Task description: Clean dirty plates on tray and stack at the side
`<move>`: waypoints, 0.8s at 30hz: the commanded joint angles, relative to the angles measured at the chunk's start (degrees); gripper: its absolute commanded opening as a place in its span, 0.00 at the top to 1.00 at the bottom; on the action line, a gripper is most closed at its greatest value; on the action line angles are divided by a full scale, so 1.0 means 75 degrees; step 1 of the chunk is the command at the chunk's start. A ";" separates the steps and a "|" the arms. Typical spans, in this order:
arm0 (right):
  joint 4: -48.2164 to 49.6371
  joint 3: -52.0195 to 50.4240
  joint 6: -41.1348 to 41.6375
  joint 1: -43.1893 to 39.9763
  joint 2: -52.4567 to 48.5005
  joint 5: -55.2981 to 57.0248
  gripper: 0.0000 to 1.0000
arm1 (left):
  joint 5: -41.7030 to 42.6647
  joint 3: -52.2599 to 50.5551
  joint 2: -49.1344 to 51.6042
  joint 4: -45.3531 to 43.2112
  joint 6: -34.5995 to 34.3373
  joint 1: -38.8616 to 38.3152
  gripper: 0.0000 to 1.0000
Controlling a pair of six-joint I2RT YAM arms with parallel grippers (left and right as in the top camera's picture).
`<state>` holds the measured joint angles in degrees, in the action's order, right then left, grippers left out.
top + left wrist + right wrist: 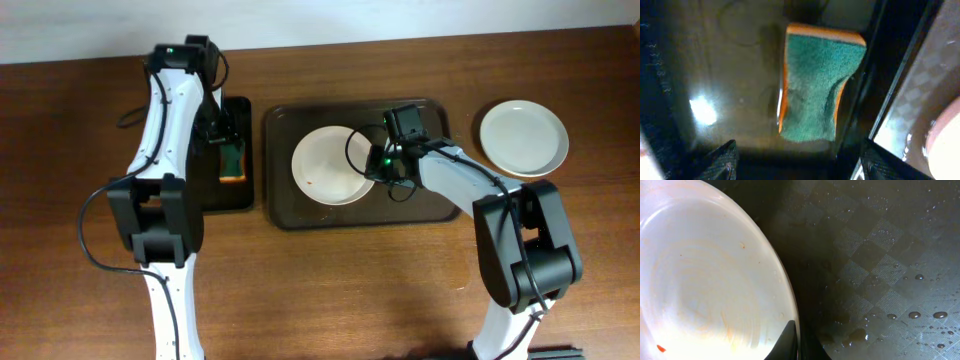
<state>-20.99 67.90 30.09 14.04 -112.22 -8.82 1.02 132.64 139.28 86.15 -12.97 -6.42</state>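
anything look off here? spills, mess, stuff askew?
Water droplets dot the brown tray beside the plate, which shows faint orange smears and one red speck. The sponge lies bowed in the black tray.

This looks like a robotics lab bench dressed with a few kitchen things. Two jointed machines in white and black casings, the left arm (165, 130) and the right arm (470, 185), reach in from the near edge of a brown wooden table (330, 300). Loose black cables (90, 235) loop beside them, and small green lights glow on their housings. The dishware is sparse and laid out in order. A wet dark brown tray (285, 215) at the middle carries a smeared plate (325, 165). A second plate (523, 137) sits toward the far right corner, and a green-and-orange sponge (815, 82) lies on a black tray (240, 195). A pale bare strip (400, 15) runs beyond the far edge.
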 commanded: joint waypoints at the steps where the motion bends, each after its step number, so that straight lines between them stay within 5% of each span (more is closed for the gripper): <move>1: -0.0079 -0.0099 0.0055 0.0032 0.0041 0.0265 0.96 | 0.0557 -0.0956 0.0064 -0.0603 0.0376 -0.0052 0.35; 3: -0.0082 -0.0099 0.0055 0.0032 0.0041 0.0265 0.96 | 0.0551 -0.1556 0.0064 -0.1358 0.0373 -0.0052 0.36; 8: -0.0085 -0.0099 0.0055 0.0032 0.0041 0.0265 0.96 | 0.0256 -0.1976 0.0067 -0.1821 0.0373 -0.0058 0.65; 10: -0.0087 -0.0099 0.0055 0.0032 0.0041 0.0265 0.96 | 0.0114 -0.1976 0.0067 -0.1888 0.0373 -0.0058 0.67; 11: -0.0087 -0.0099 0.0055 0.0032 0.0041 0.0265 0.96 | 0.0087 -0.1976 0.0067 -0.1990 0.0373 -0.0058 0.89; 12: -0.0096 -0.0099 0.0055 0.0032 0.0041 0.0265 0.96 | 0.0093 -0.1976 0.0067 -0.2034 0.0367 -0.0058 1.00; 24: -0.0114 -0.0099 0.0055 0.0032 0.0041 0.0268 0.96 | 0.0090 0.1291 -0.0090 0.0207 0.0364 0.0041 1.00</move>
<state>-21.21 67.92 30.17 14.04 -112.22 -8.82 2.26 138.47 139.50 86.54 -10.28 -6.44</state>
